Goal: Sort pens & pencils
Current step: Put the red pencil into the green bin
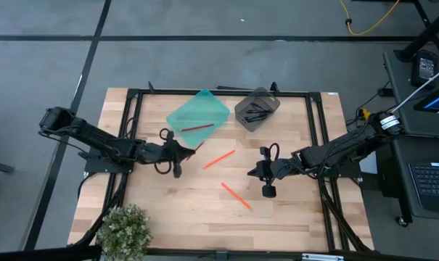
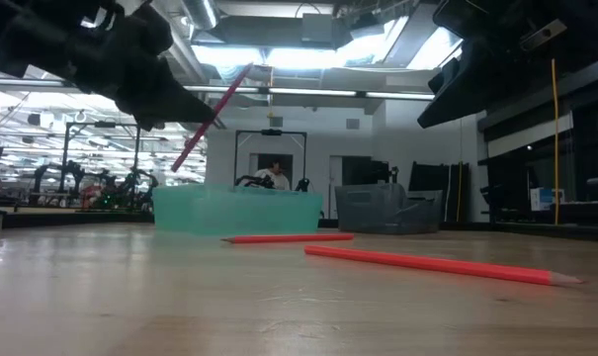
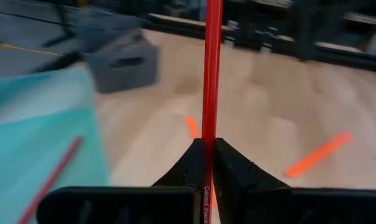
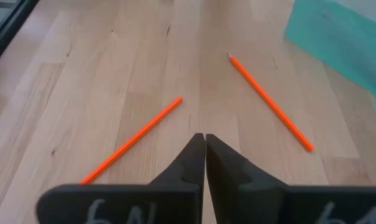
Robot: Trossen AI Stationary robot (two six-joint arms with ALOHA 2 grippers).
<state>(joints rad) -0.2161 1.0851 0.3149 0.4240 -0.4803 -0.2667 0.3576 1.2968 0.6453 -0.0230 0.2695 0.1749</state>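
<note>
A sorting run is mid-delivery: the left gripper (image 1: 177,168) hangs above the counter (image 1: 168,210) just near of the teal bin (image 1: 198,114), its fingers (image 3: 194,163) clenched on a red pencil (image 3: 210,74) that sticks up at a slant in the low view. One darker red pencil (image 1: 197,127) already lies in the teal bin, while the pens (image 1: 257,112) sit as black sticks in the grey bin (image 1: 257,109) to its right. Two orange pencils are not yet sorted: one (image 1: 219,158) lies on the counter between the two arms, the other (image 1: 235,194) nearer, just left of the right gripper (image 1: 268,191). That gripper is pressed shut and empty, poised over the wood with both loose pencils ahead of it in its wrist view. The step in hand appears to be carrying the gripped pencil to the teal bin; the next move likely calls for shifting it far and slightly right until it clears the bin's rim, then opening the fingers so the pencil drops beside the one inside rather than tipping out over the edge.
</note>
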